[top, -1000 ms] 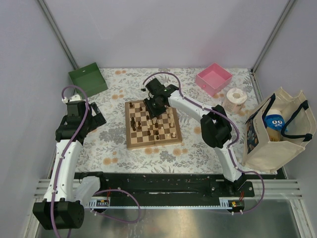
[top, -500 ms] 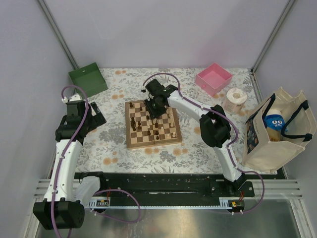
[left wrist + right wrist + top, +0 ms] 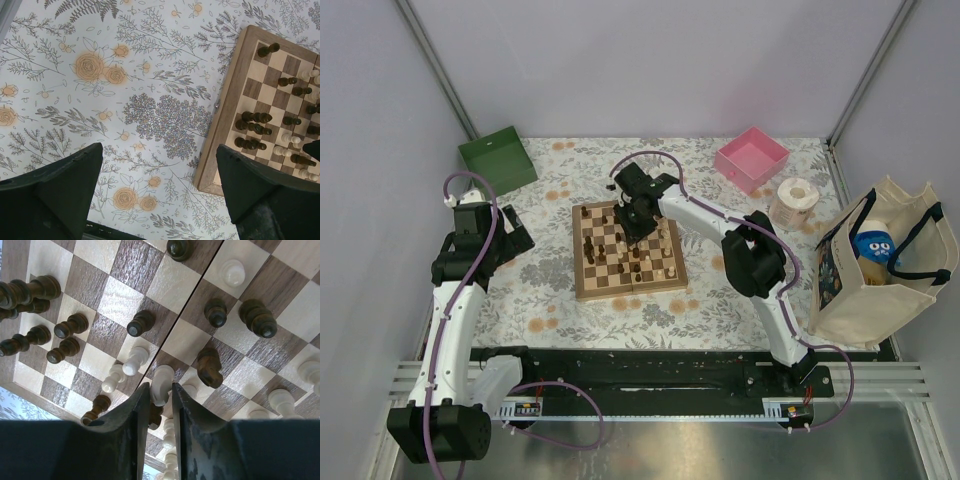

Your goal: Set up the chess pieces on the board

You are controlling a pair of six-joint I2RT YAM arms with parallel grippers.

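Observation:
The board (image 3: 628, 288) lies mid-table with dark and cream chess pieces scattered over its squares. My right gripper (image 3: 634, 222) hangs over the board's far half. In the right wrist view its two fingers are shut (image 3: 160, 390) on a cream chess piece (image 3: 161, 381), which is pinched on both sides. A dark knight (image 3: 209, 367) stands just to its right and a cream pawn (image 3: 134, 361) to its left. My left gripper (image 3: 516, 240) hovers over the flowered cloth left of the board, open (image 3: 157, 155) with nothing between its fingers. The board's corner (image 3: 225, 120) lies beside the left gripper's right finger.
A green box (image 3: 498, 158) sits at the back left and a pink box (image 3: 752, 158) at the back right. A paper roll (image 3: 796, 200) and a cream tote bag (image 3: 880, 265) stand at the right. Several dark pieces (image 3: 30, 292) crowd the board's left edge.
The right gripper's fingers have drawn in a little around the cream piece, and its wrist has shifted slightly over the board. The left arm has not moved.

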